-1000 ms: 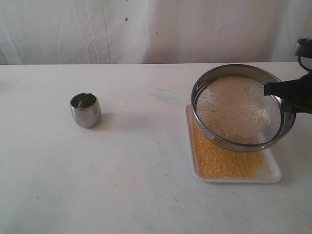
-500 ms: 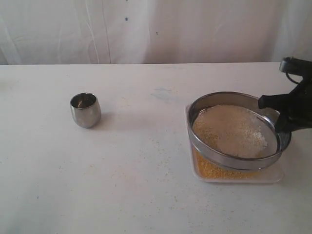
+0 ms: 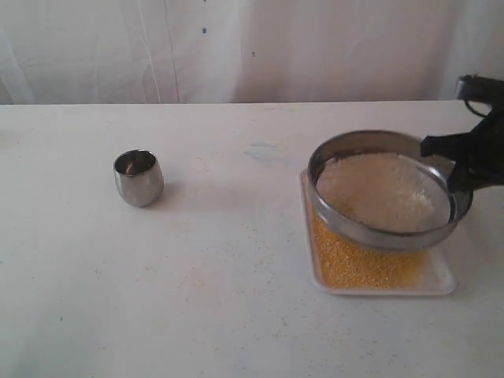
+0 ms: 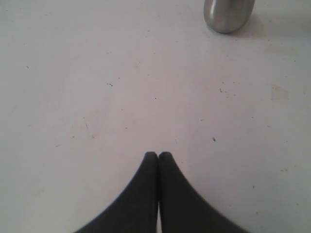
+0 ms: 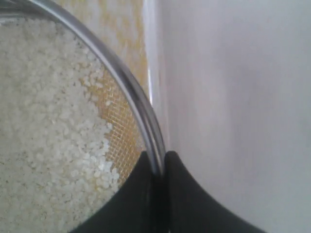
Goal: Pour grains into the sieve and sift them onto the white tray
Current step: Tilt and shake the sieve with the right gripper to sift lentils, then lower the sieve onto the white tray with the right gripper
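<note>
The sieve (image 3: 386, 228) hangs tilted above the white tray (image 3: 445, 282), with my right gripper (image 3: 455, 169) shut on its right rim. Pale whitish grains (image 3: 382, 193) lie on its mesh. Fine yellow grains (image 3: 358, 264) cover the tray below. In the right wrist view the sieve rim (image 5: 131, 92) runs between my right gripper's (image 5: 158, 162) jaws, whitish grains (image 5: 43, 121) lie inside, and yellow grains (image 5: 121, 24) show beyond the rim. My left gripper (image 4: 158, 155) is shut on nothing, low over bare table; it is out of the exterior view.
A small rounded steel cup (image 3: 138, 178) stands on the table at the left, also at the edge of the left wrist view as the cup (image 4: 228, 14). A white curtain (image 3: 236, 47) hangs behind the table.
The sieve dropped low over the tray, then rose again a little and tilted; the right gripper moved with it. The cup has not moved.
</note>
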